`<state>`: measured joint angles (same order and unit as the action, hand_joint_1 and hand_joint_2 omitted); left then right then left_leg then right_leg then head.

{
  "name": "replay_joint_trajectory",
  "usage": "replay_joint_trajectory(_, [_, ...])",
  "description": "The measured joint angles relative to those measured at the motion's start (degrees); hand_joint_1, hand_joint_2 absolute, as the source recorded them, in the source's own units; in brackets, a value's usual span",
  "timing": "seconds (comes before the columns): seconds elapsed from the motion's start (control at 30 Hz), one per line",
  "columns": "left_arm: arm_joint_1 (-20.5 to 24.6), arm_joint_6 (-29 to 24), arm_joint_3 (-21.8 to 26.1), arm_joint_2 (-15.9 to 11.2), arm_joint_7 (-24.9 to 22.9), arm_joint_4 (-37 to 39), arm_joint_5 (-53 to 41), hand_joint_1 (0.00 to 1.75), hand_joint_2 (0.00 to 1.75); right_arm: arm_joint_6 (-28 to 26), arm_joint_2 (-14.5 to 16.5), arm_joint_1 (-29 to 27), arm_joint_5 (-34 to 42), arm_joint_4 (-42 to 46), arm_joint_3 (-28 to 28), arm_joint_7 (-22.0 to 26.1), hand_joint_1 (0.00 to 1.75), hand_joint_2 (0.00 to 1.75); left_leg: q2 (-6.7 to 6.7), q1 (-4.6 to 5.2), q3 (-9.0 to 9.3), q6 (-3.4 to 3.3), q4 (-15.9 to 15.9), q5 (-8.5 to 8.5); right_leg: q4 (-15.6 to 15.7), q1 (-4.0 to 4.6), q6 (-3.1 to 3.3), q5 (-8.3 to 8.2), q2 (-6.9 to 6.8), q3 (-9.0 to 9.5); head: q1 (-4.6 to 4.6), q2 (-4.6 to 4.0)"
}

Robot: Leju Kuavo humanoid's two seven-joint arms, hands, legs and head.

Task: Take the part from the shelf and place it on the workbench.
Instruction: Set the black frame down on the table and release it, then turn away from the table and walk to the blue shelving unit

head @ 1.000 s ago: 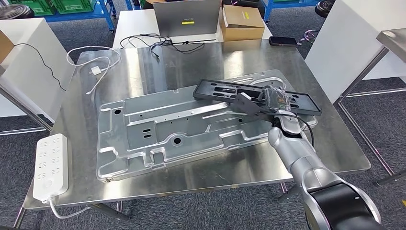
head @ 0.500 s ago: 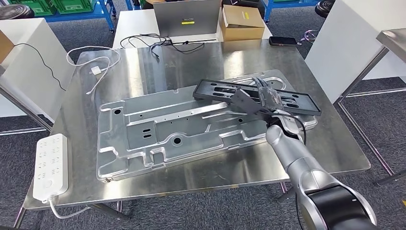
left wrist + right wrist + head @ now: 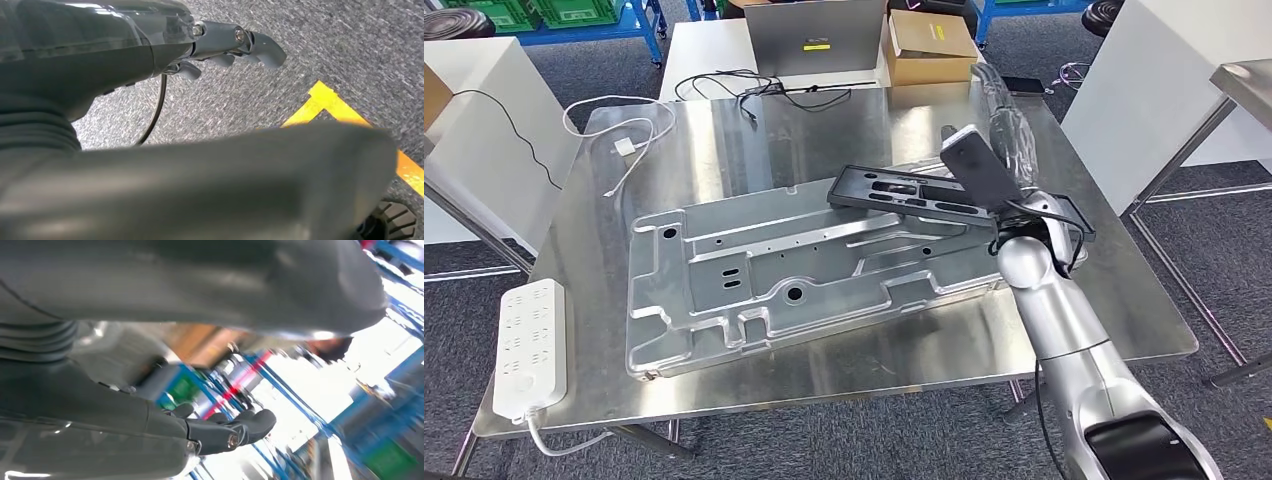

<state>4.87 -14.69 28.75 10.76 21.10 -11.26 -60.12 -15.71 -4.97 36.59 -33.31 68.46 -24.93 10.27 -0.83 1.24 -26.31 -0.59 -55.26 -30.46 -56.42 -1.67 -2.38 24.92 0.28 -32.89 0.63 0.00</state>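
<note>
Steel workbench [image 3: 844,125] has a big metal plate [image 3: 804,270] on it, and the black part [image 3: 924,195] lies flat across the plate's far right corner. Right hand [image 3: 994,150] is raised above the part's right end, fingers spread, holding nothing, not touching it. Left hand [image 3: 235,45] hangs over the carpet, fingers loosely apart, empty.

Brushed steel, matt plastic and carpet

The workbench [image 3: 724,130] is brushed sheet metal with dull reflections; the stamped panel [image 3: 804,270] on it is paler, satin metal. Just below the right hand's [image 3: 999,130] fingers lies a black tray-like part [image 3: 904,192] — matt plastic. The cardboard box [image 3: 929,45] looks papery, the power strip [image 3: 529,345] smooth white plastic, the floor [image 3: 300,45] rough grey carpet.
</note>
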Motion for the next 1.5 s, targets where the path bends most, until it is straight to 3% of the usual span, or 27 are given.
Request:
replay_joint_trajectory(0.23, [-0.36, -1.59, 1.59, 0.06, 1.08, 0.01, 2.02, 0.00, 0.00, -10.14, -3.96, -7.93, 1.23, 15.16, 2.50, 3.29, 0.00, 0.00, -0.01, 0.00, 0.00, -0.03, 0.00, -0.04, 0.03, 0.01, 0.00, 0.02, -0.01, -0.02, 0.00, 0.00])
replay_joint_trajectory(0.43, [-1.48, -2.03, 4.05, 0.13, 2.34, 0.04, 4.95, 0.00, 0.00, -21.36, -6.48, -22.73, 1.64, 33.65, 8.67, 11.82, 0.00, 0.00, -0.02, -0.02, -0.05, -0.07, 0.01, -0.18, 0.06, 0.02, -0.03, 0.09, -0.02, -0.04, 0.01, 0.00])
replay_joint_trajectory(0.6, [-1.85, -1.58, 6.16, 0.13, 2.93, 0.05, 6.31, 0.00, 0.00, -24.16, -4.78, -34.54, -1.40, 48.61, 12.84, 22.78, 0.00, 0.00, 0.02, -0.04, -0.05, -0.11, 0.03, -0.24, 0.06, 0.02, -0.05, 0.15, -0.01, -0.03, -0.02, 0.00])
replay_joint_trajectory(0.73, [-1.86, -1.69, 7.14, 0.15, 3.16, 0.06, 6.61, 0.00, 0.00, -24.31, -1.32, -39.68, -5.39, 55.65, 13.81, 29.10, 0.00, 0.00, 0.08, -0.04, 0.01, -0.11, 0.04, -0.24, 0.06, 0.03, -0.05, 0.14, 0.04, 0.00, -0.02, 0.00])
replay_joint_trajectory(1.1, [-1.84, -2.51, 8.93, 0.32, 3.68, 0.07, 6.58, 0.00, 0.00, -24.31, 5.52, -45.54, -19.36, 67.80, 13.87, 29.59, 0.00, 0.00, 0.19, -0.03, 0.06, -0.11, 0.04, -0.24, 0.06, 0.03, -0.05, 0.14, 0.13, 0.05, -0.04, 0.00])
replay_joint_trajectory(1.3, [-1.83, -2.67, 9.31, 0.32, 3.50, 0.07, 6.53, 0.00, 0.00, -24.31, 6.34, -46.25, -20.10, 69.44, 13.90, 29.40, 0.00, 0.00, 0.23, -0.02, 0.09, -0.12, 0.03, -0.25, 0.06, 0.02, -0.05, 0.13, 0.16, 0.06, -0.04, 0.00])
replay_joint_trajectory(1.5, [-1.83, -2.73, 9.75, 0.32, 3.41, 0.06, 6.45, 0.00, 0.00, -24.31, 6.78, -46.39, -18.26, 69.46, 13.93, 29.40, 0.00, 0.00, 0.24, 0.40, 0.00, -0.57, -0.31, -0.35, 0.38, -0.33, -0.52, -0.19, 0.16, 0.18, -0.11, 0.00])
